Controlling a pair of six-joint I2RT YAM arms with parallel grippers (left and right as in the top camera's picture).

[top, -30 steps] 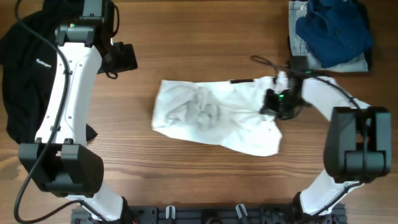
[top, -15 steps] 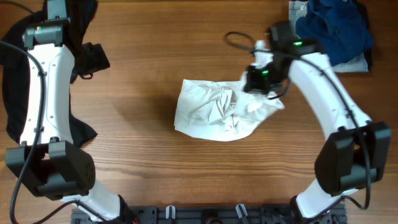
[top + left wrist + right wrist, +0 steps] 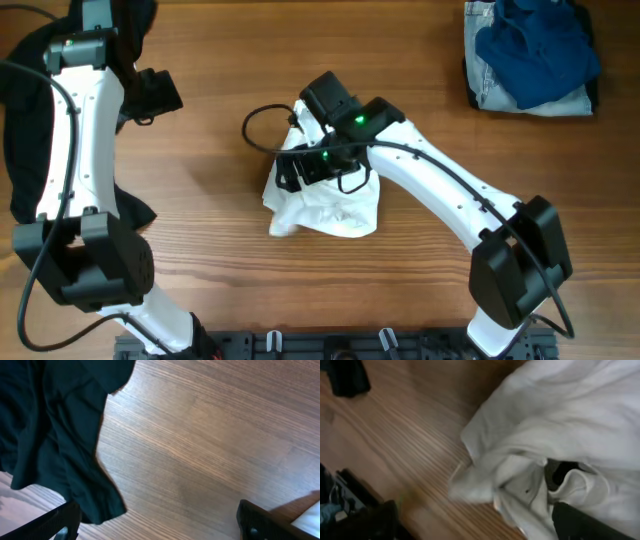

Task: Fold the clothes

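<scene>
The white T-shirt lies crumpled in a heap near the middle of the table; in the right wrist view its folds fill the upper right. My right gripper hovers at the heap's upper left edge. It is open, with the shirt's lower folds and bare wood between its wide-set fingers. A black garment lies at the far left, and its hem shows in the left wrist view. My left gripper hangs just right of it, open over bare wood.
A pile of blue and denim clothes sits at the back right corner. The right arm stretches diagonally across the table from the front right. A black cable loop hangs beside the right wrist.
The right arm swept left across the table, dragging the white T-shirt with it and bunching it into a heap, then opened its jaws and let go. The left arm barely shifted.
</scene>
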